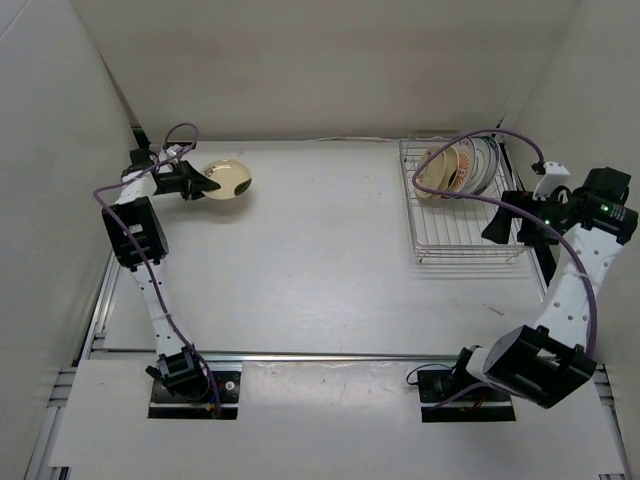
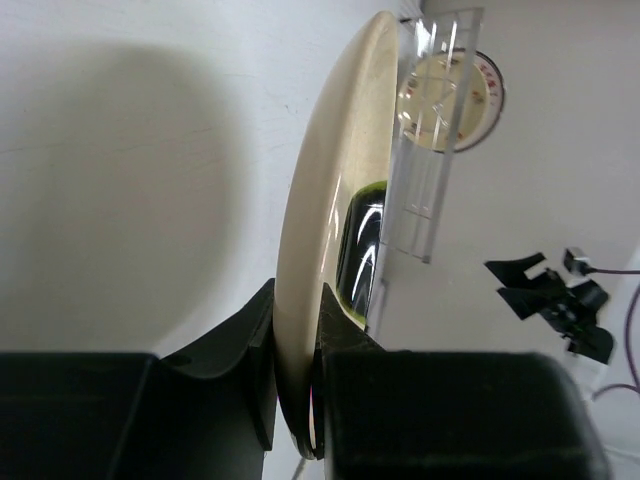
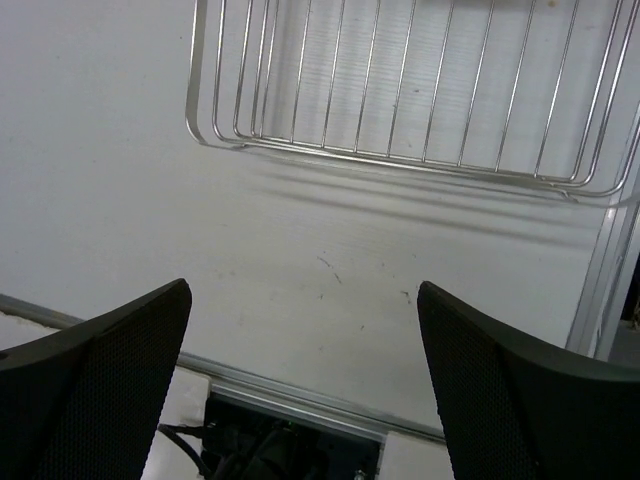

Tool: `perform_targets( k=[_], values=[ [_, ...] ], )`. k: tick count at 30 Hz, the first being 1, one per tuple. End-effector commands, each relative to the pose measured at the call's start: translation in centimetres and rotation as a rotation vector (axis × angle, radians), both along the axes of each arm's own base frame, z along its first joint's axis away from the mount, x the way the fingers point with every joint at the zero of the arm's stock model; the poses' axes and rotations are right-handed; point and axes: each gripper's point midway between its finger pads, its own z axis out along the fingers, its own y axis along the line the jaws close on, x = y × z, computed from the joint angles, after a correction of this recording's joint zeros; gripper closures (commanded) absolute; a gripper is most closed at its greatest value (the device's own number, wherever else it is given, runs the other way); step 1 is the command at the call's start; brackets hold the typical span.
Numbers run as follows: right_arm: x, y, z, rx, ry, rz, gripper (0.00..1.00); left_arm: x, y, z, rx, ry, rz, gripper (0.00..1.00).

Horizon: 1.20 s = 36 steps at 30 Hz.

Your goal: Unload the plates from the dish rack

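My left gripper (image 1: pixel 203 182) is shut on the rim of the cream-yellow plate (image 1: pixel 229 179) with a dark spot, at the far left of the table. In the left wrist view the plate (image 2: pixel 325 200) shows edge-on, clamped between the jaws of that gripper (image 2: pixel 297 350). The dish rack (image 1: pixel 465 215) stands at the far right. Several plates lean in its back end, among them one with an orange-red pattern (image 1: pixel 446 168) and one with a blue rim (image 1: pixel 487 160). My right gripper (image 1: pixel 497 224) is open and empty above the rack's near right side. In the right wrist view that gripper (image 3: pixel 300 340) looks down past the rack's edge (image 3: pixel 400 150).
White walls close in the table at the back and on both sides. An aluminium rail (image 1: pixel 330 354) runs along the near edge of the table. A purple cable (image 1: pixel 470 140) loops over the rack. The right arm's gripper (image 2: pixel 550 300) shows far off in the left wrist view.
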Motion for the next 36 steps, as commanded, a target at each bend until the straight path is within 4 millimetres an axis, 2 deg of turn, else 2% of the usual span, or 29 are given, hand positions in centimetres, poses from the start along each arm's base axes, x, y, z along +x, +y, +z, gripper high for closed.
perform_targets(
  k=[1,5,6,14,16,18,20,21,22,24,25,28,29,32,33,35,36],
  values=[
    [-2.4,1.1,0.7,0.015,-0.023,0.057,0.03,-0.1,-1.5,1.9,-0.158,-0.044,-0.080,0.90],
    [-3.6,1.8,-0.4,0.035,0.002,0.048,0.03,0.7,-0.2,1.0,-0.140,-0.045,-0.049,0.90],
    [-3.6,2.1,-0.7,0.045,-0.002,0.053,0.03,1.0,0.7,0.8,-0.114,-0.047,-0.023,0.90],
    [-3.9,3.1,-1.7,0.134,0.034,0.035,0.02,1.5,3.2,-2.0,-0.045,0.013,0.067,0.90],
    [-4.0,3.2,-1.9,0.146,0.046,0.026,0.02,1.6,4.0,-2.9,-0.013,0.035,0.101,0.89],
    [-3.9,3.4,-2.0,0.160,0.044,0.024,0.02,1.7,4.3,-3.4,0.012,0.044,0.116,0.81],
    [-3.9,3.5,-1.9,0.174,0.045,0.020,0.01,1.9,4.8,-4.0,0.065,0.052,0.142,0.81],
    [-4.0,3.6,-2.2,0.179,0.052,0.019,0.01,1.9,5.0,-3.8,0.086,0.049,0.148,0.78],
    [-4.0,3.6,-2.2,0.179,0.053,0.019,0.01,1.8,5.1,-4.3,0.102,0.074,0.160,0.72],
    [-4.0,3.6,-2.2,0.179,0.053,0.019,0.01,1.8,6.0,-5.4,0.187,0.090,0.183,0.66],
    [-4.0,3.6,-2.2,0.179,0.053,0.019,0.01,1.8,6.3,-5.5,0.207,0.109,0.195,0.53],
    [-4.1,3.8,-2.3,0.191,0.056,0.023,0.01,1.9,7.4,-5.5,0.291,0.114,0.223,0.53],
    [-3.9,3.7,-2.3,0.192,0.052,0.017,0.01,1.7,7.7,-6.0,0.322,0.127,0.231,0.44],
    [-3.9,3.7,-2.3,0.192,0.052,0.017,0.01,1.6,8.9,-5.8,0.404,0.134,0.264,0.29],
    [-4.1,4.0,-2.3,0.199,0.048,0.021,0.01,1.2,9.2,-6.5,0.433,0.157,0.269,0.23],
    [-4.1,4.0,-2.3,0.199,0.048,0.021,0.01,0.9,10.2,-6.2,0.498,0.178,0.302,0.19],
    [-4.2,4.0,-2.6,0.205,0.057,0.020,0.01,0.5,11.0,-6.9,0.553,0.206,0.318,0.19]
  ],
)
